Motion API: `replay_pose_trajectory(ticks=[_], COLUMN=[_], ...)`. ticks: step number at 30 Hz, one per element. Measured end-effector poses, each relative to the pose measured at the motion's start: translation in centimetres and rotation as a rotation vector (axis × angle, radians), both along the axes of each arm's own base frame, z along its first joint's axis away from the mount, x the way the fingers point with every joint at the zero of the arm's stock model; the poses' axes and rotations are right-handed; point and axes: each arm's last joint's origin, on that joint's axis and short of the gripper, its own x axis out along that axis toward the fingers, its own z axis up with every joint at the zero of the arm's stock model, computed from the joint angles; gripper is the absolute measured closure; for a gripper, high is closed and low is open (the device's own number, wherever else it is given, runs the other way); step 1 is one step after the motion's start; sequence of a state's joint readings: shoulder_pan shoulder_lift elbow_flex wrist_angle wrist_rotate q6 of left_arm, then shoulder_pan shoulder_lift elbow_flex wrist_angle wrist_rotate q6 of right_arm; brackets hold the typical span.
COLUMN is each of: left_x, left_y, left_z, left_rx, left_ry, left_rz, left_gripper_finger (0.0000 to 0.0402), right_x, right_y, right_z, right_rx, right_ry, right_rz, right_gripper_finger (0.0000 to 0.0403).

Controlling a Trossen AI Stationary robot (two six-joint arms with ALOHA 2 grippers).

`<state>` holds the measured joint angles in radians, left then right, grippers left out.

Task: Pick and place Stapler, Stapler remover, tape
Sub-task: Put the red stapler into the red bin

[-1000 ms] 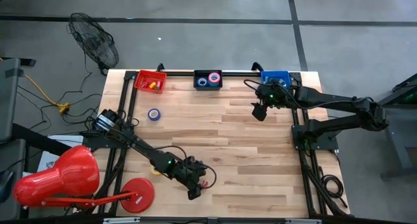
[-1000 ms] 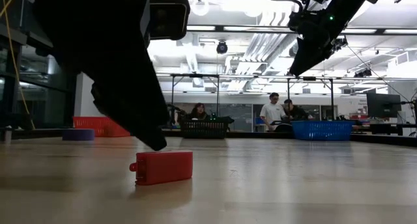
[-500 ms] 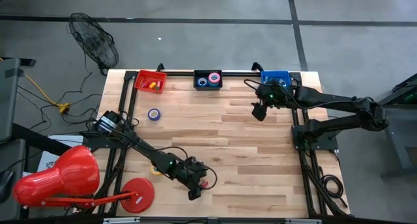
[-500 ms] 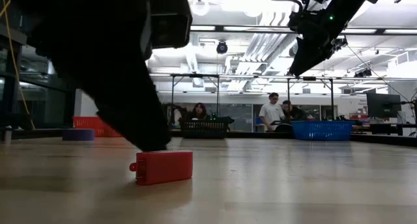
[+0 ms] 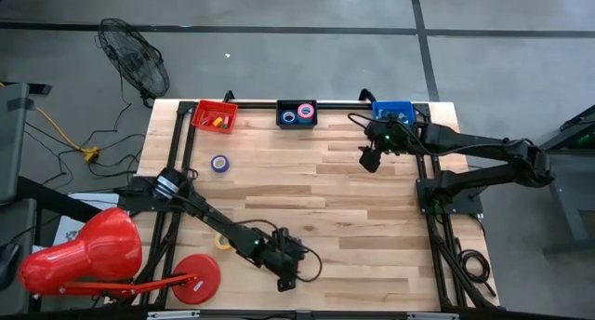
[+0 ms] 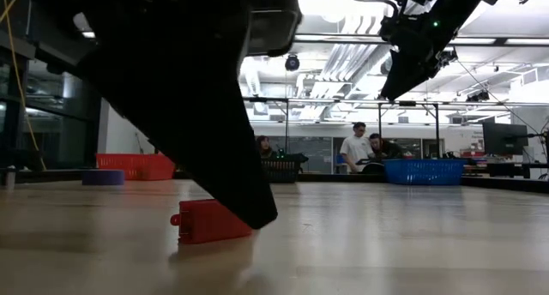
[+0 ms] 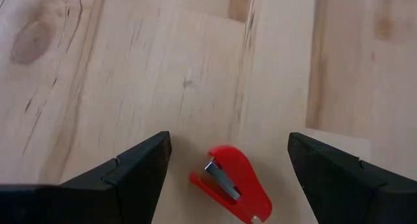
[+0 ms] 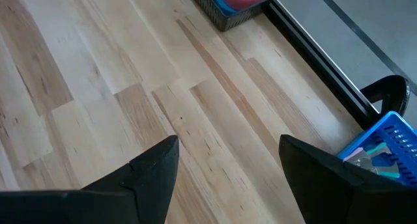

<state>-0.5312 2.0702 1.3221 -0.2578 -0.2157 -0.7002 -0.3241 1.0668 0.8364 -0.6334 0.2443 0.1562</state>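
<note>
Pale butcher-block table (image 5: 353,208) of lengthwise wooden planks, framed by black rails. Along the far edge, three small bins directly on the wood: red bin (image 5: 215,114) toward the left corner, dark bin (image 5: 297,113) in the middle with pink and blue tape rolls inside, blue bin (image 5: 391,110) toward the right corner. Blue tape roll (image 5: 219,163) flat on the planks just in front of the red bin, apart from it. Red stapler lying near the front edge. Yellow tape roll (image 5: 223,242) at the left front, partly hidden.

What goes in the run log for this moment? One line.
left gripper: open, over red stapler | right gripper: open, raised near blue bin
</note>
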Motion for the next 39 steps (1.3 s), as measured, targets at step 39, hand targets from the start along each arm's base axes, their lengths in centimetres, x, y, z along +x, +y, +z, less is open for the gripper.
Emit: replay_pose_trajectory(ticks=[39], left_x=[-0.8], left_y=[-0.7], left_z=[0.2], left_rx=[-0.099], left_ry=[0.241], left_rz=[0.183], left_gripper_finger=[0.0162], right_x=[0.0], right_y=[0.0], right_z=[0.0], right_rx=[0.004], right_ry=[0.008], right_rz=[0.011], right_gripper_finger=[0.0147])
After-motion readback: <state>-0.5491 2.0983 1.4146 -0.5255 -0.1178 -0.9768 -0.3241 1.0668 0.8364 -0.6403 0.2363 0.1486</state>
